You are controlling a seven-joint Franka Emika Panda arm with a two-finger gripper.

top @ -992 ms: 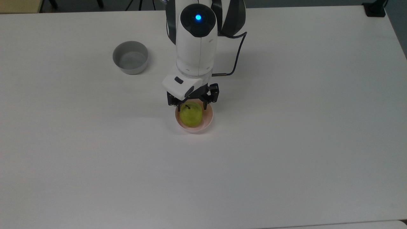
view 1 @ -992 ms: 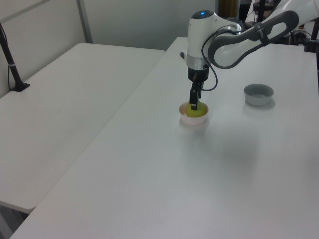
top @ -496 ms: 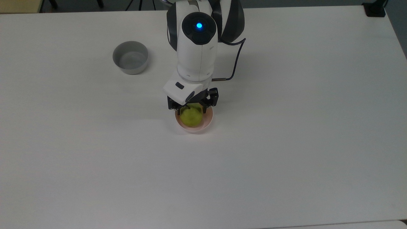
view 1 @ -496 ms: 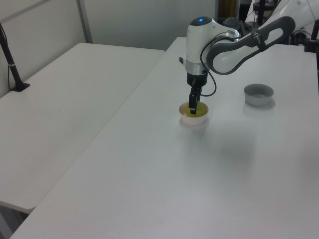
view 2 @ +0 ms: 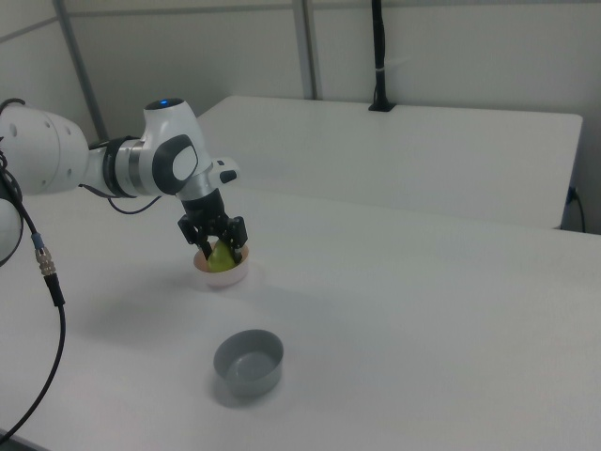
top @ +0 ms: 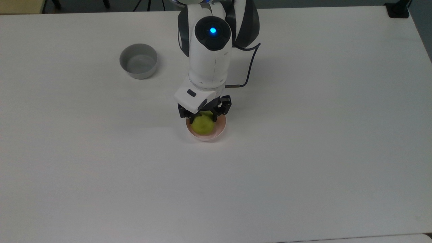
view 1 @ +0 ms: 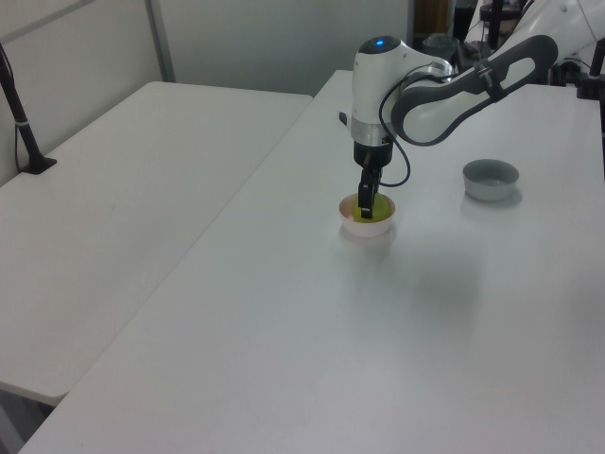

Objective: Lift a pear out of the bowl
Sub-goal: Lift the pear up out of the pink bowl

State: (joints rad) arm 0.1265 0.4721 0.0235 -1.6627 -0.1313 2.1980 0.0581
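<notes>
1. Hand (top: 203, 118) down over pear (top: 203, 125), fingers either side, clamped on it now.
2. Pear sitting in pink bowl (top: 220, 130) mid-surface (top: 303, 152).
3. Probably best: hold gently round the middle, lift straight up, avoid dragging the bowl.

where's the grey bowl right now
The grey bowl stands by itself on the white table, up and toward the top view's left from the pink bowl with the pear.
</notes>
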